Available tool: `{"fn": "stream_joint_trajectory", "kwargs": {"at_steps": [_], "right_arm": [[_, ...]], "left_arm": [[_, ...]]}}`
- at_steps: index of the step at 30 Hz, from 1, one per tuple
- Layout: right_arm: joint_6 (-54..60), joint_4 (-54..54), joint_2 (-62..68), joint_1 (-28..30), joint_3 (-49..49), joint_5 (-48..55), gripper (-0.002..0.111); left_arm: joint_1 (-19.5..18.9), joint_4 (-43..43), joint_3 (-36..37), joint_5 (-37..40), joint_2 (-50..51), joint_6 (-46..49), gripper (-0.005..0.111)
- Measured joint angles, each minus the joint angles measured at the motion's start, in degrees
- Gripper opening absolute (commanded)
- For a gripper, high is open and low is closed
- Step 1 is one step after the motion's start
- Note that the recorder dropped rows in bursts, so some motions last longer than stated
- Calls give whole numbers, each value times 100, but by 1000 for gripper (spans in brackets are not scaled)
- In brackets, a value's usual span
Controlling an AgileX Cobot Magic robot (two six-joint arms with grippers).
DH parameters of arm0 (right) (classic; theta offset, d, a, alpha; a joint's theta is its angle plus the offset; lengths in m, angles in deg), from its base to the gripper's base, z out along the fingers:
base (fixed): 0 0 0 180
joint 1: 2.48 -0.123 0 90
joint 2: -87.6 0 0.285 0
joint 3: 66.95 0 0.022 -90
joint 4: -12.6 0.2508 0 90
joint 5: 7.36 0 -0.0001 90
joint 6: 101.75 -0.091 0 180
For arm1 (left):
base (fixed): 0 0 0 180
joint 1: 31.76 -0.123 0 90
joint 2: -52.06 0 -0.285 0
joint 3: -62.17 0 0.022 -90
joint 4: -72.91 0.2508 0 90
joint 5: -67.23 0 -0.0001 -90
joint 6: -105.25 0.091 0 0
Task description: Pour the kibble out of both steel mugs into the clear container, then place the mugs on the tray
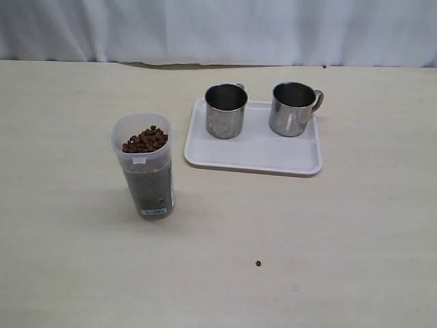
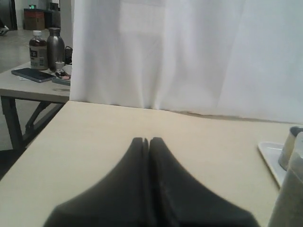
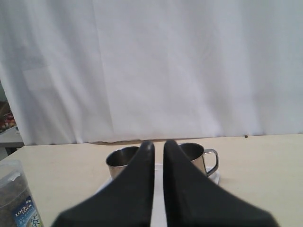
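Note:
The clear container (image 1: 147, 178) stands left of centre, with kibble (image 1: 145, 140) filling it to somewhat below its rim. Both steel mugs (image 1: 225, 111) (image 1: 293, 109) stand upright side by side on the white tray (image 1: 256, 147) and look empty inside. Neither arm appears in the exterior view. My left gripper (image 2: 146, 140) is shut with nothing in it, over bare table beside the container (image 2: 289, 198), with one mug (image 2: 289, 151) beyond. My right gripper (image 3: 159, 144) is shut and empty, short of the tray (image 3: 158, 194) and pointing between the two mugs (image 3: 118, 163) (image 3: 201, 155).
One stray pellet (image 1: 259, 263) lies on the table in front of the tray. A white curtain (image 1: 218, 27) hangs along the table's far edge. Beyond the table's left side stands a desk (image 2: 33, 87) with bottles and a phone.

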Motion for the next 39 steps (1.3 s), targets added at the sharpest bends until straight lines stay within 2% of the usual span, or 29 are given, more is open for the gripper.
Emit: {"fn": "stream_joint_trajectory", "kwargs": {"at_steps": [4,33,39], "right_arm": [[0,0,0,0,0,0,5],[56,0,-71,15,0,87,5],[105,106,-1242,769,0,1113,5]], "left_arm": [[0,0,0,0,0,602,0],[0,0,0,0,0,664,0],[0,0,0,0,0,664,0]]}}
